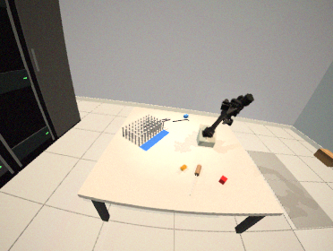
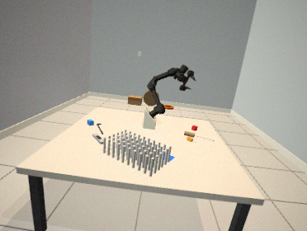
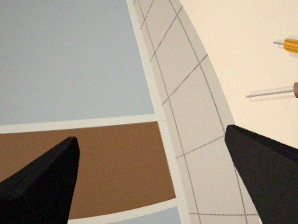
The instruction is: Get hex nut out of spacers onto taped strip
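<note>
Spacers [image 1: 143, 130] [image 2: 137, 150] stand upright in rows near the edge of the bench [image 1: 134, 179] [image 2: 62, 165] that is across from my base [image 1: 200, 142] [image 2: 148, 122]. The blue strip [image 1: 154, 141] [image 2: 172, 158] lies flat just beside them, on the side that faces me. I can't see the little nut in any view, so I can't tell where it is in there. My gripper [image 1: 226, 114] [image 2: 193, 83] [image 3: 154, 139] is wide open, with nothing in it, and it is up in the air, well above the bench top. On my left, a tool with a brown handle [image 1: 198, 169] [image 2: 189, 134] [image 3: 296, 90] and a long thin rod lies down, with its rod toward my left edge. A small orange tool [image 1: 183, 168] [image 2: 190, 139] [image 3: 292, 45] lies near it. A red block [image 1: 223, 179] [image 2: 194, 128] sits between the brown handle and the corner on my left, by my base's edge. Over by my right edge, a thin black tool [image 1: 181, 120] [image 2: 100, 129] with a bent end lies flat, and a blue block [image 1: 185, 116] [image 2: 90, 122] sits near it. A flat gray thing [image 2: 97, 138] lies near the spacers too, on that same side.
</note>
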`<control>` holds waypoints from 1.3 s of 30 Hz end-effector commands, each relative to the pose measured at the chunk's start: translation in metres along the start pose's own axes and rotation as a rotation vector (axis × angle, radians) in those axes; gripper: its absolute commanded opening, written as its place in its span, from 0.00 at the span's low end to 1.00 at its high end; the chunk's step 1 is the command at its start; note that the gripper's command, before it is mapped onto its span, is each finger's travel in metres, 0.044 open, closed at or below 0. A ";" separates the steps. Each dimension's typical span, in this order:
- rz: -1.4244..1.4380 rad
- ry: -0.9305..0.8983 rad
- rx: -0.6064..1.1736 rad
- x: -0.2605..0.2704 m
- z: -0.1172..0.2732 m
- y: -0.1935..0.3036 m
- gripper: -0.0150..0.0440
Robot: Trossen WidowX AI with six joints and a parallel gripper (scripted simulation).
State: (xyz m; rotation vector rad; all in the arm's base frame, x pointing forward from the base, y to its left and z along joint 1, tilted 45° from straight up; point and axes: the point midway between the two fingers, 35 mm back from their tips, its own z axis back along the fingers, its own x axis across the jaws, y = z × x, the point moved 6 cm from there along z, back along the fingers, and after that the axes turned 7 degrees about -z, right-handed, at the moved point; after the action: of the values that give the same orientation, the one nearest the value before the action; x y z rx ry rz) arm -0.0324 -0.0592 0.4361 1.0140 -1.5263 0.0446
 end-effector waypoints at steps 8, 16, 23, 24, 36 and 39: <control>0.297 0.056 -0.112 -0.019 -0.107 0.013 1.00; 0.622 0.162 -0.242 -0.054 -0.221 -0.038 1.00; 0.822 0.309 -0.350 -0.086 -0.267 -0.120 1.00; 0.847 0.323 -0.357 -0.090 -0.271 -0.131 1.00; 1.158 0.533 -0.433 -0.148 -0.278 -0.284 1.00; 1.238 0.601 -0.444 -0.167 -0.261 -0.325 1.00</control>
State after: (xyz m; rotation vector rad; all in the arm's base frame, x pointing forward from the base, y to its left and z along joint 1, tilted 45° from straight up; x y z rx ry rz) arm 0.3400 0.0034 0.2468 -0.3136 -1.3524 0.6998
